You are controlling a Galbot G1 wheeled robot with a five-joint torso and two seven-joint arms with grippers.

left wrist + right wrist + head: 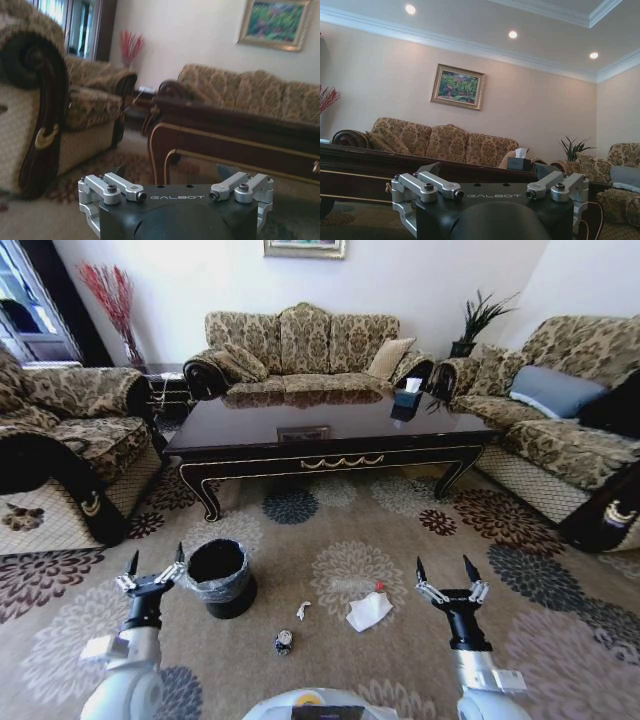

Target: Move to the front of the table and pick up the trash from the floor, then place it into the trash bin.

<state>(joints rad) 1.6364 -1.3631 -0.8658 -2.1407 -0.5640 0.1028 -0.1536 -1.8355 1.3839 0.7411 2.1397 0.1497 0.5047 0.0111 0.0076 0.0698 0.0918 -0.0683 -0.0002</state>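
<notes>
The dark glossy table [330, 435] with gold trim stands ahead of me on the patterned floor [330, 530]. The black trash bin [221, 577], lined with a plastic bag, sits on the carpet left of centre. Trash lies near me: a clear plastic bottle with a red cap, a crumpled white wrapper, a tiny white scrap [302, 609] and a small crushed dark can [284, 642]. My left gripper [155, 565] is raised just left of the bin, open and empty. My right gripper [448, 572] hangs right of the wrapper, also open. The table's edge [235, 132] shows at the right of the left wrist view.
A patterned sofa [300, 350] stands behind the table, an armchair [60, 440] at the left and another sofa [560, 410] at the right. A tissue box [407, 400] sits on the table. A plant [478, 320] and red branches [115, 300] stand in the back corners.
</notes>
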